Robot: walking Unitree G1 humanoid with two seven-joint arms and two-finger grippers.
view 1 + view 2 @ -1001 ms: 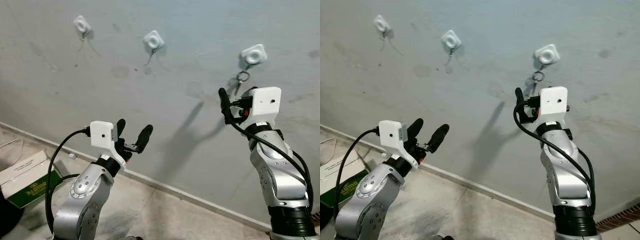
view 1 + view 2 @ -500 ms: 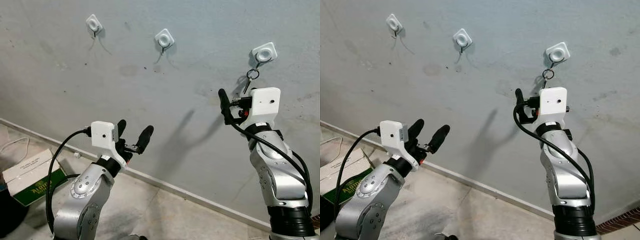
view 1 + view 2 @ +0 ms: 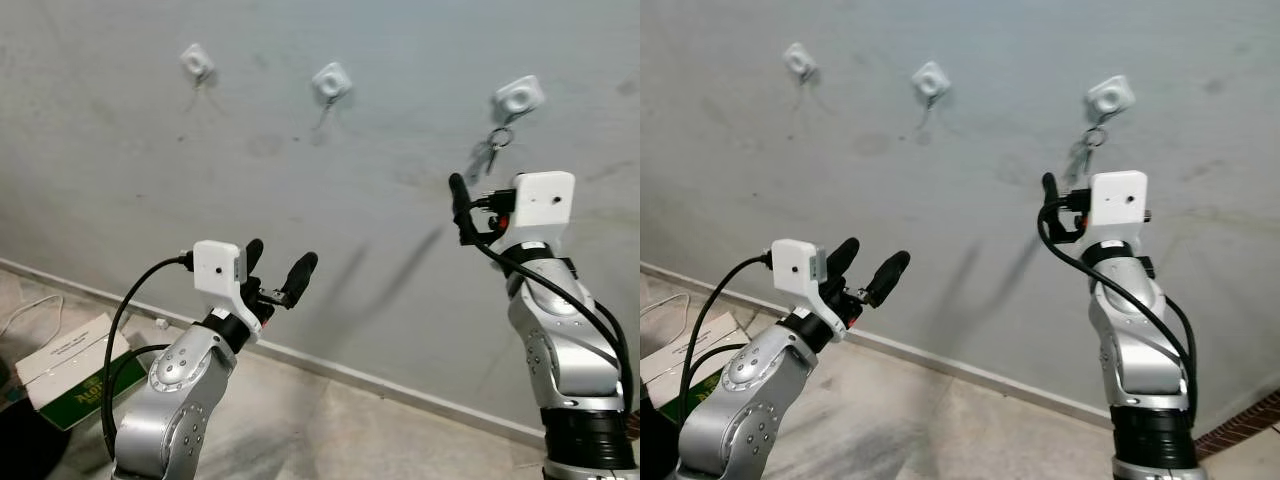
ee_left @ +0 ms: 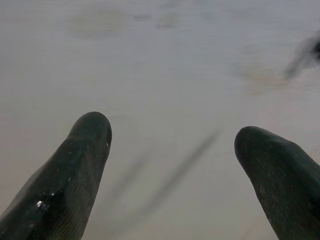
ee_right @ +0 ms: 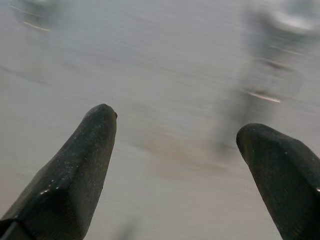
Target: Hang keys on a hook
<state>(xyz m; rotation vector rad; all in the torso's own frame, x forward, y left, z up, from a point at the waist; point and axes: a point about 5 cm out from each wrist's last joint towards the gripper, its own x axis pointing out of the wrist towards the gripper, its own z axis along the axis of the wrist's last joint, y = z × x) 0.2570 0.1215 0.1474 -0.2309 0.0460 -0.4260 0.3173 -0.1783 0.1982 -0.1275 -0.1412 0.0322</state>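
Note:
A small bunch of keys [image 3: 493,146] hangs by its ring from the white hook [image 3: 519,97] at the right of the grey wall. The bunch swings slightly to the left. My right gripper [image 3: 478,196] is raised just below the keys, apart from them, and its fingers [image 5: 75,170] stand open with nothing between them. The keys [image 5: 267,75] are a blur in the right wrist view. Lower at the left, my left gripper [image 3: 278,266] points at the wall, open and empty.
Two more white hooks [image 3: 196,62] [image 3: 331,81] sit on the wall to the left, both bare. A green and white cardboard box [image 3: 62,372] lies on the floor at the lower left, next to a white cable [image 3: 20,312]. A baseboard [image 3: 400,390] runs along the wall's foot.
The whole picture has shifted, so the camera moved. The keys now hang tilted to the left below their hook. Both arms keep about the same pose, fingers open.

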